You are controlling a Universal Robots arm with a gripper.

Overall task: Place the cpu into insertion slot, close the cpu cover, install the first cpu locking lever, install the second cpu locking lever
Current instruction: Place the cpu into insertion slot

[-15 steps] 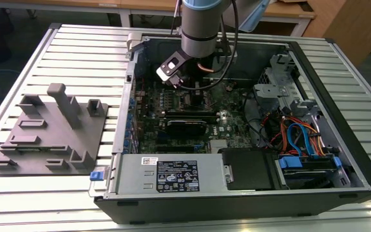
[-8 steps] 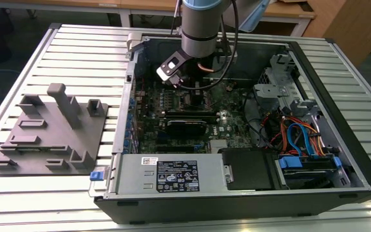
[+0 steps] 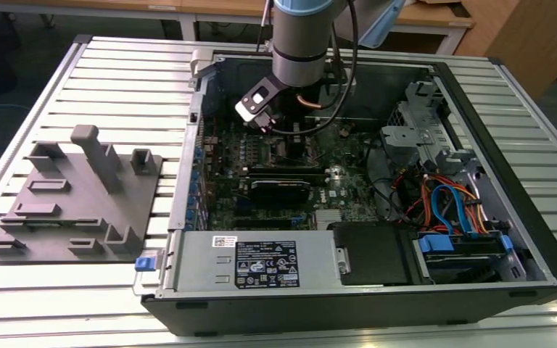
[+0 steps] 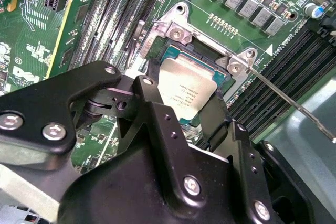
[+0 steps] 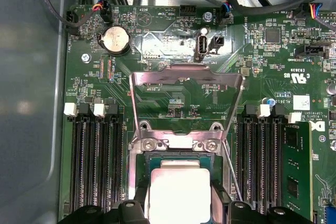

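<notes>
Both wrist views give us the black jaws clamped on opposite edges of the small flat silver-topped cpu, seated in the dark square silvery-rimmed insertion slot; the first wrist view adds the thin silver metal cpu cover standing open beyond it. From the exterior view we see black computer case walls close around the grey arm, and slatted metal desk stretching wide on the exterior view's left.

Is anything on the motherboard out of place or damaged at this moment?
Nothing looks damaged or spilled. The cpu cover stands flipped open away from the insertion slot, and one thin locking lever sticks out free beside it; the cpu lies square over the slot. That suits an unfinished install.
</notes>
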